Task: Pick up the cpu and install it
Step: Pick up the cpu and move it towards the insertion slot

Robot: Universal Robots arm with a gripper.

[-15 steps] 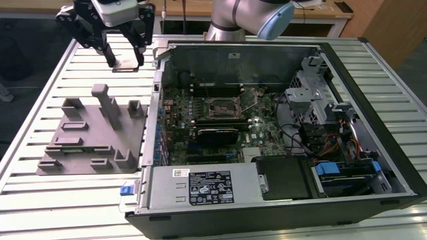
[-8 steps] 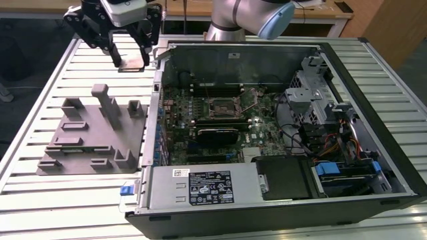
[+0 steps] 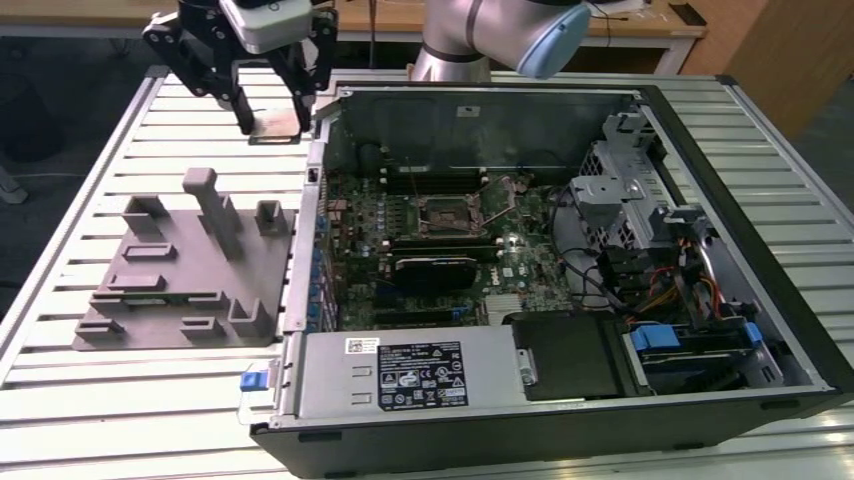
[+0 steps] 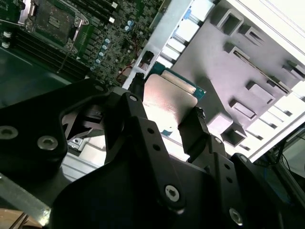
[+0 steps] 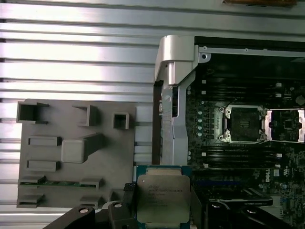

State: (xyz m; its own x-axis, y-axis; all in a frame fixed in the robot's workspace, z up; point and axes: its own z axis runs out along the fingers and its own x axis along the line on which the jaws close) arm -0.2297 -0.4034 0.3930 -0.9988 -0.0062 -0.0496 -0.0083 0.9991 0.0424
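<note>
Silver cpu (image 5: 162, 195) pinched in our gripper (image 4: 167, 95); we fear a tilted grip damaging the socket (image 3: 447, 212), four o'clock from it in the exterior view.

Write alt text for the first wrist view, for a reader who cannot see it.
The pincer grips the cpu by opposite edges, silver top facing the camera. Beyond it lie a slatted table, a grey fixture block on one side and an open computer case with its motherboard socket on the other.
</note>
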